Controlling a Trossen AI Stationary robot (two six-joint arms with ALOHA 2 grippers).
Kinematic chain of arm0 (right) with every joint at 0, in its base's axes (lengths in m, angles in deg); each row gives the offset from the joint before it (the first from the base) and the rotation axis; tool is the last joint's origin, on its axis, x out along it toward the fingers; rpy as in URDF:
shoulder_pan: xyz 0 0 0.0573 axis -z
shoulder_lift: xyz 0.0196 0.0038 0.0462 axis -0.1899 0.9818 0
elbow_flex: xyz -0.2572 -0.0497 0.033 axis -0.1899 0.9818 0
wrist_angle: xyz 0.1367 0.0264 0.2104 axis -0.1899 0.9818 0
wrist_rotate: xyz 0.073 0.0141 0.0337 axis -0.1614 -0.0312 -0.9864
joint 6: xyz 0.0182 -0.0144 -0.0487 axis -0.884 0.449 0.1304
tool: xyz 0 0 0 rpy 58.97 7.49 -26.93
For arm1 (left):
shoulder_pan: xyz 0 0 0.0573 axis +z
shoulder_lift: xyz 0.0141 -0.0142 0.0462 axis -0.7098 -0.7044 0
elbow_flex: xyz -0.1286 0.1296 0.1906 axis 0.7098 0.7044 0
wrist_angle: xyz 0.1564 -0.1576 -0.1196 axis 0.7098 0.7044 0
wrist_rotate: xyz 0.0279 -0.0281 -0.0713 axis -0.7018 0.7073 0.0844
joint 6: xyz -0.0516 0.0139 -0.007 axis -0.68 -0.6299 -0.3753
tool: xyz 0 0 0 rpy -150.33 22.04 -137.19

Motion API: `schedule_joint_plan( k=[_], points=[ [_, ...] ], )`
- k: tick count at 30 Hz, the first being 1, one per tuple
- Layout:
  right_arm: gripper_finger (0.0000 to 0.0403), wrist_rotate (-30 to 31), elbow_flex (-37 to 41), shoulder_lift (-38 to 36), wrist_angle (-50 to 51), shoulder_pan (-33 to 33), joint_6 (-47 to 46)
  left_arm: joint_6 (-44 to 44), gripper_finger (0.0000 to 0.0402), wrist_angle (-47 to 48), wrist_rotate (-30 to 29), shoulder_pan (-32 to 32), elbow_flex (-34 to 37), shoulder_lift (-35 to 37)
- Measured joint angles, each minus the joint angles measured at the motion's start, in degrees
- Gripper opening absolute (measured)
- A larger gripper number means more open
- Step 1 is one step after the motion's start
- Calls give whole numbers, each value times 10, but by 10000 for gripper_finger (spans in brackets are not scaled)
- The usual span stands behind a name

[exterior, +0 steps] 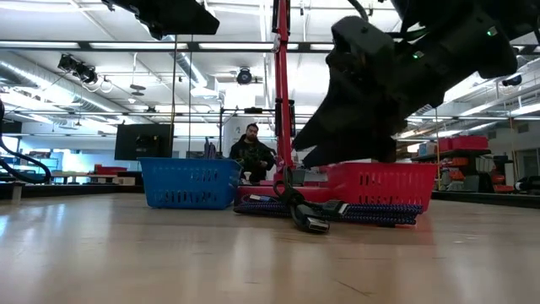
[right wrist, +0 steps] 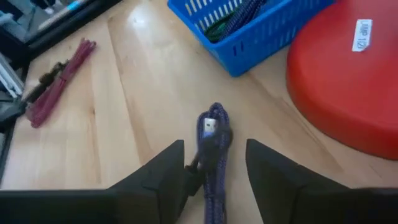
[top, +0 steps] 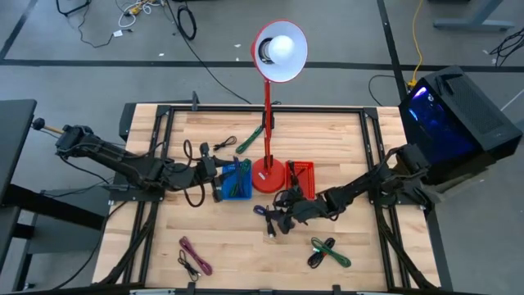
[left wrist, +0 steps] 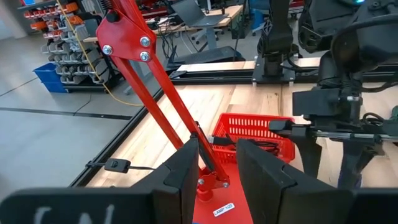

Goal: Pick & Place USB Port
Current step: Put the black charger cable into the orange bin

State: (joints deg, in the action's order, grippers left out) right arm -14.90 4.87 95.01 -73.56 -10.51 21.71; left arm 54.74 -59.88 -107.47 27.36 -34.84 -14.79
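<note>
My right gripper (right wrist: pixel 214 163) is still above the coiled purple braided USB cable (right wrist: pixel 213 146) lying on the wood table (right wrist: pixel 137 99) beside the round red lamp base (right wrist: pixel 348 87), fingers spread and nothing held, so it must go lower before closing can catch it. My left gripper (left wrist: pixel 217 171), fingers apart and empty, waits over the blue plastic basket (top: pixel 237 180).

**Tally on the table: baskets, cables, one lamp**

Two baskets sit on the wood: one blue basket (top: pixel 237 180) and one red basket (top: pixel 300 174). One red lamp (top: pixel 270 98) stands between them. Loose cable bundles outside the baskets include one purple cable (right wrist: pixel 214 146), one maroon cable (top: pixel 193 255), one green cable (top: pixel 330 251) toward the front, and one green cable at the back (top: pixel 249 139). Two robot arms reach over the table. One person (exterior: pixel 251 154) sits in the room beyond.
</note>
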Motion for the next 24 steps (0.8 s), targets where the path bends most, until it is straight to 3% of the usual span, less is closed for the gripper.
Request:
schedule_joint_plan(
  k=[4,11,24],
  points=[
    [169,-18,-2,0,-40,-2,3,2,117,1,-2,1,0,0],
    [158,-21,-32,0,-18,-14,21,2,117,1,-4,1,0,0],
    [155,-5,-33,40,7,-42,-52,0,117,4,-4,1,0,0]
  ],
)
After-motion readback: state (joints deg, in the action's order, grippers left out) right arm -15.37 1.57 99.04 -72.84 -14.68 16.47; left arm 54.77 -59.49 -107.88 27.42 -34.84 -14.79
